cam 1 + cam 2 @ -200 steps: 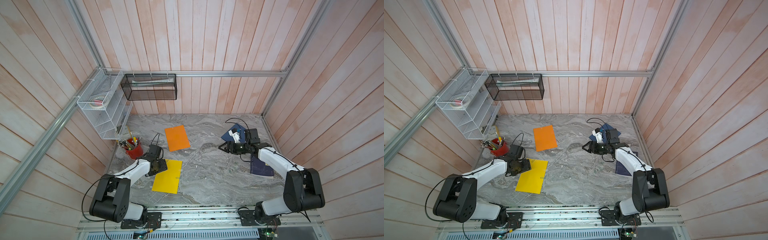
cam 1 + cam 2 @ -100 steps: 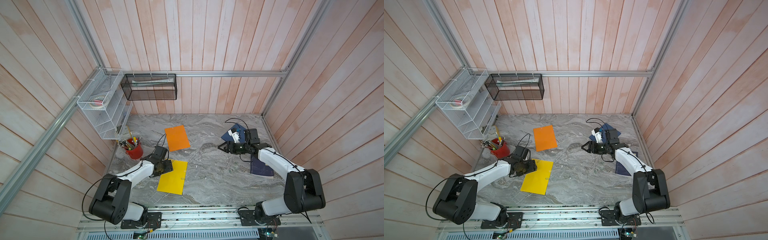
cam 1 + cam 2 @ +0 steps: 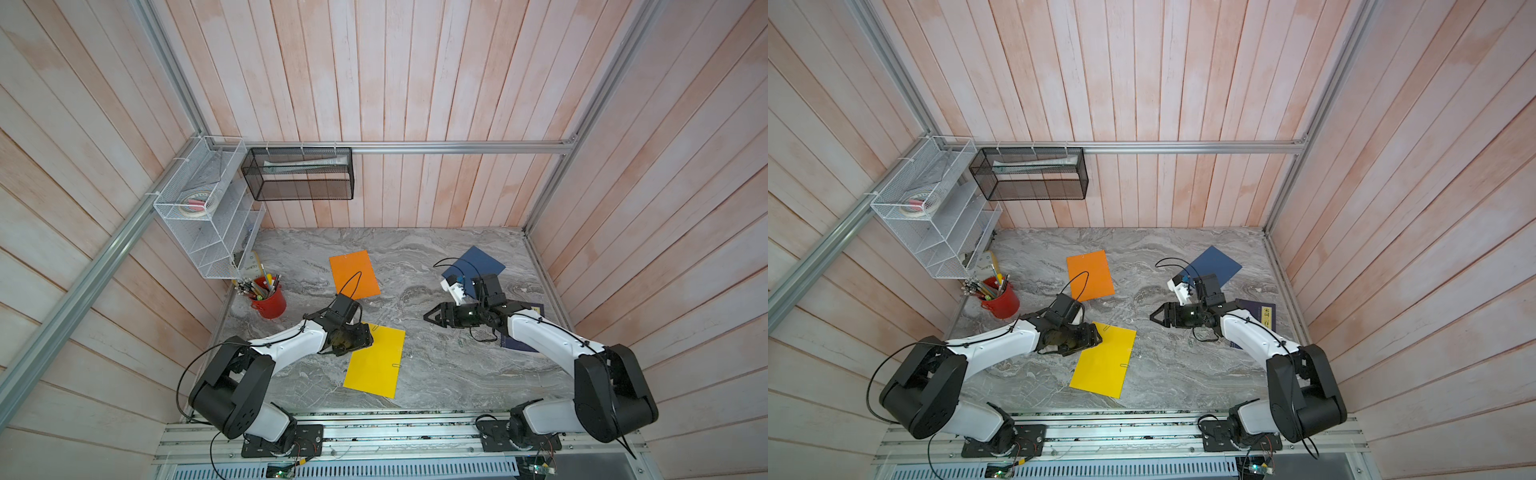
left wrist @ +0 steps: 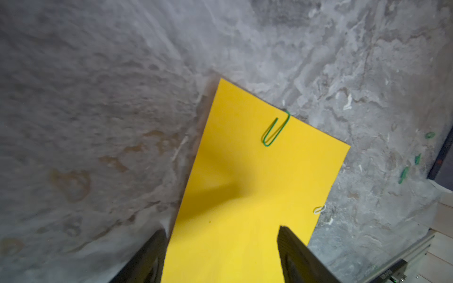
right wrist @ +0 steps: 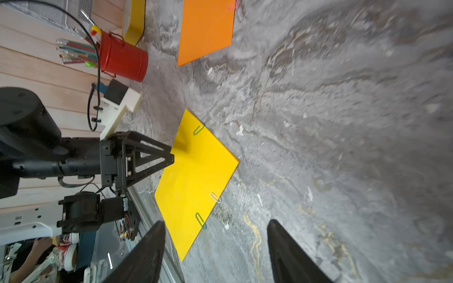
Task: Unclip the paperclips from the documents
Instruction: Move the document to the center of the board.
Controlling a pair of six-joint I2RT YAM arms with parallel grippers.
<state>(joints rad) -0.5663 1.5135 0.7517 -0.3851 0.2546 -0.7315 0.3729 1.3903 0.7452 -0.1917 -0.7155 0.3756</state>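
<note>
— Tools?
— My left tool (image 4: 221,229) straddled the yellow sheet's (image 3: 376,359) edge, wide open, gripping nothing. And my right tool (image 5: 216,221) hung open, empty, over bare table (image 3: 436,374) beyond that sheet.
— Clips?
— A green paperclip (image 4: 275,131) sat on one edge, a silvery paperclip (image 4: 319,209) on the adjoining. The navy book's label (image 3: 1268,317) was unreadable.

Left hand (image 3: 367,335) and right hand (image 3: 428,321) reach inward toward each other, low, each with jaws parted.

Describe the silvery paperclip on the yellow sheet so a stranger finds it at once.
On the grey marble table, find the yellow sheet by the left gripper. On its long edge facing the right arm sits the silvery paperclip, unlike the two green paperclips on the same sheet.
</note>
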